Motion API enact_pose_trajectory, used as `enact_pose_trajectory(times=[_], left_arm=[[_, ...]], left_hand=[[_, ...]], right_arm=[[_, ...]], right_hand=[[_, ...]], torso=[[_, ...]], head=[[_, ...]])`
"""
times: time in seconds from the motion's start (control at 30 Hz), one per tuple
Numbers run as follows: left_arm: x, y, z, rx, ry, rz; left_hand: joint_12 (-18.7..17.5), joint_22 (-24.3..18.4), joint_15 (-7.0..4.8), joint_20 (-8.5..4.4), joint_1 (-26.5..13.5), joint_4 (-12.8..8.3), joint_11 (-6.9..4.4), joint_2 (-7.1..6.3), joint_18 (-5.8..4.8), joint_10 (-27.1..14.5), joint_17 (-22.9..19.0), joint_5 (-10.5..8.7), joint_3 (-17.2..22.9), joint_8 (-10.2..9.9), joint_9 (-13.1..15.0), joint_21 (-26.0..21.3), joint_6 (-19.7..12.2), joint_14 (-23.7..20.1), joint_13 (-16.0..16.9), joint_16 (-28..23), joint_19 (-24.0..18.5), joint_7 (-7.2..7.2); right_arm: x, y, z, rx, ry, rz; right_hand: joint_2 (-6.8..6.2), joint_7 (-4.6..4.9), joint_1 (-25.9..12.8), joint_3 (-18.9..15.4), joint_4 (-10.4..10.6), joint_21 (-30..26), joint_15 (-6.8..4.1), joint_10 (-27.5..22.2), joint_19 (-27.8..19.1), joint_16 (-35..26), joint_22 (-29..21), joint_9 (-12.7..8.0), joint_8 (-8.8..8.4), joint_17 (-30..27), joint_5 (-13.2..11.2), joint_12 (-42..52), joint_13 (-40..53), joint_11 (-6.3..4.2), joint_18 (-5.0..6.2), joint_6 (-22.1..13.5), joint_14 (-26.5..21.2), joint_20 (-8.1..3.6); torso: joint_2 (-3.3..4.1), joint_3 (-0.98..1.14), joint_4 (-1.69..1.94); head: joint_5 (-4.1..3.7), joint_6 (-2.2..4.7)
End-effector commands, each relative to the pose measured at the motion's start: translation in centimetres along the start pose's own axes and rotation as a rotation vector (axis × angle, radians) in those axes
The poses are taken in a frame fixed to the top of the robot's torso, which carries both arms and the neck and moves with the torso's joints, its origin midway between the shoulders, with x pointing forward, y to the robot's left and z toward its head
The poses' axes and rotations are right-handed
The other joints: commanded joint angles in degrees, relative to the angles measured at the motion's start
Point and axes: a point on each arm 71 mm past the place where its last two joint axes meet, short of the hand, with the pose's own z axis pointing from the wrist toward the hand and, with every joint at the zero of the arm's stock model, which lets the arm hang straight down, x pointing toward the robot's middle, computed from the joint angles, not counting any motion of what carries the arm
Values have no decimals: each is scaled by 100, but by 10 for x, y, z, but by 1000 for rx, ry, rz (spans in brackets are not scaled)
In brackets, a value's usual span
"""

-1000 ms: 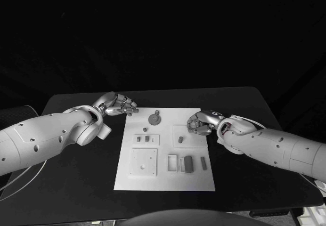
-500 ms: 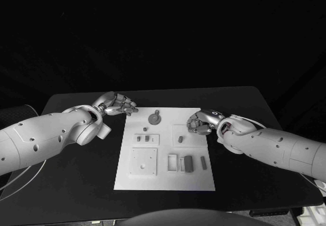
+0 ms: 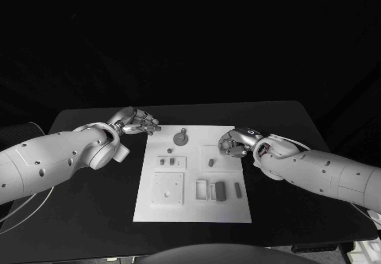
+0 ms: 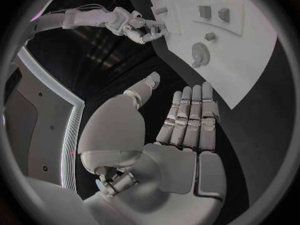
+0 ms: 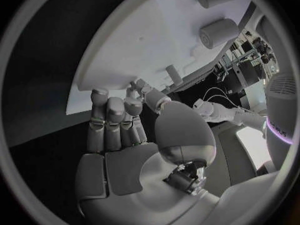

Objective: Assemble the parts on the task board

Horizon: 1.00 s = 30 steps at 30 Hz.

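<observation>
Right now nothing is held, so the next reach should be slow and square onto one part. The board (image 3: pixel 194 173) lies mid-tabletop, with the parts (image 3: pixel 181 138) scattered over it. The left hand (image 3: pixel 136 122) hovers off the board's far left corner, fingers (image 4: pixel 190 112) straight, together and empty. The right hand (image 3: pixel 235 143) sits at its right edge, fingers (image 5: pixel 115 117) loosely bent, empty.

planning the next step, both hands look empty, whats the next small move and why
Probably bring the right hand down onto the small part just beside it on the task board. That hand is over the board's edge holding nothing, while the left hand sits off the board.
</observation>
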Motion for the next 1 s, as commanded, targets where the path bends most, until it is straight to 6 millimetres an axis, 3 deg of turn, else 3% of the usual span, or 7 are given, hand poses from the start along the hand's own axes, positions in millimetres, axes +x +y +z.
enact_pose_trajectory(times=[0.03,0.7,1.0], left_arm=[[0,-1,0,4,-2,-6],[-3,2,0,-2,-6,-9],[-4,2,0,-2,-8,-8]], left_hand=[[-22,10,6,9,-9,-40,3,56,56,36,4,-12,0,21,-12,10,30,52,-6,16,27,11],[-55,6,13,9,-15,-44,10,59,42,34,2,-13,-1,10,-33,-13,14,31,-18,-10,8,19],[-62,5,14,9,-16,-45,12,58,40,35,3,-13,-1,9,-37,-17,12,28,-21,-15,5,20]], right_arm=[[0,3,-1,-19,-6,-11],[-6,1,-9,-17,1,16],[-24,13,-8,-43,-17,57]], right_hand=[[73,130,1,28,-3,22,-40,16,-20,31,101,18,13,10,22,-27,10,-42,93,160,-11,-18],[89,131,-8,19,-14,22,-41,15,-27,32,102,19,11,11,22,-31,16,-41,93,158,-16,-18],[85,130,-4,17,-17,23,-41,16,-30,32,103,20,11,12,22,-33,18,-41,93,159,-18,-18]], torso=[[-2,-1,-2],[-1,-1,-2],[-2,-4,-2]], head=[[8,10],[18,29],[23,42]])
